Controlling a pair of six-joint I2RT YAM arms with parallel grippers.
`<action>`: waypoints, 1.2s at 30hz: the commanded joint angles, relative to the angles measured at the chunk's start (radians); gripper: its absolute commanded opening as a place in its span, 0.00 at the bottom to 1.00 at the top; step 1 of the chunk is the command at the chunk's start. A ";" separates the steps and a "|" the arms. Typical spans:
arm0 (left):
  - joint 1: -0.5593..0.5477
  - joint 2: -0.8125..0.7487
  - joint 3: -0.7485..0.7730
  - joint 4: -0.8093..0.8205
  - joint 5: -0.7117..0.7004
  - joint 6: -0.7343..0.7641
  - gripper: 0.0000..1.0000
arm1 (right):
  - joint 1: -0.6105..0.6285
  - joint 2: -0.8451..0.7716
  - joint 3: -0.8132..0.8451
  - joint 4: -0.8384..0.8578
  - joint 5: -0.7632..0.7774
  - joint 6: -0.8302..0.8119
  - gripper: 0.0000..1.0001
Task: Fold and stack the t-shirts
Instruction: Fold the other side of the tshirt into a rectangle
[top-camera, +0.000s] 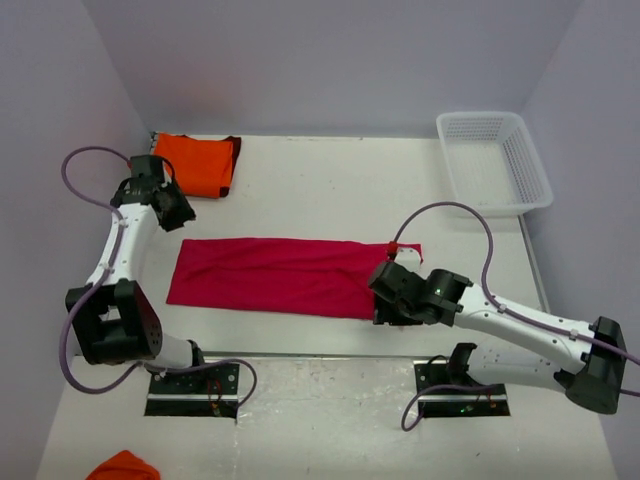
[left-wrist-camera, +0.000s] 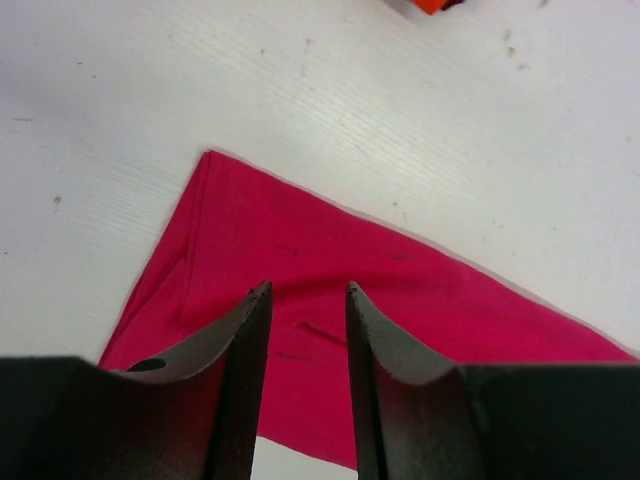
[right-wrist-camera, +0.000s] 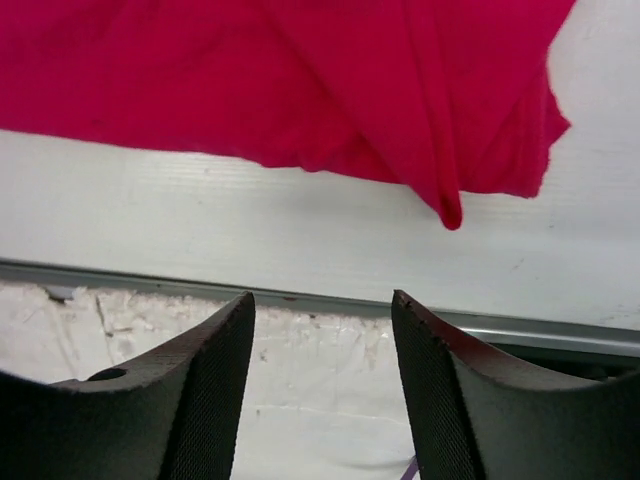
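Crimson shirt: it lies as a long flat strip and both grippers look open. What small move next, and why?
Probably ease the right gripper forward and pinch the strip's right end, ready to fold it leftward. The crimson-pink t-shirt lies long, unlike the compact orange t-shirt at the far left, and the right jaws stand open and empty just short of its near edge.

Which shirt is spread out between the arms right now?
The crimson-pink t-shirt, a long flat strip across the middle; the orange t-shirt sits folded small at the far left.
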 joint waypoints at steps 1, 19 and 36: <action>-0.038 -0.074 -0.062 0.089 0.055 0.027 0.37 | 0.011 0.018 0.053 -0.064 0.141 0.099 0.59; -0.274 0.015 -0.179 0.193 0.219 0.087 0.31 | -0.333 0.588 0.336 0.351 -0.099 -0.362 0.48; -0.276 0.051 -0.168 0.205 0.272 0.084 0.32 | -0.455 0.676 0.311 0.393 -0.115 -0.386 0.47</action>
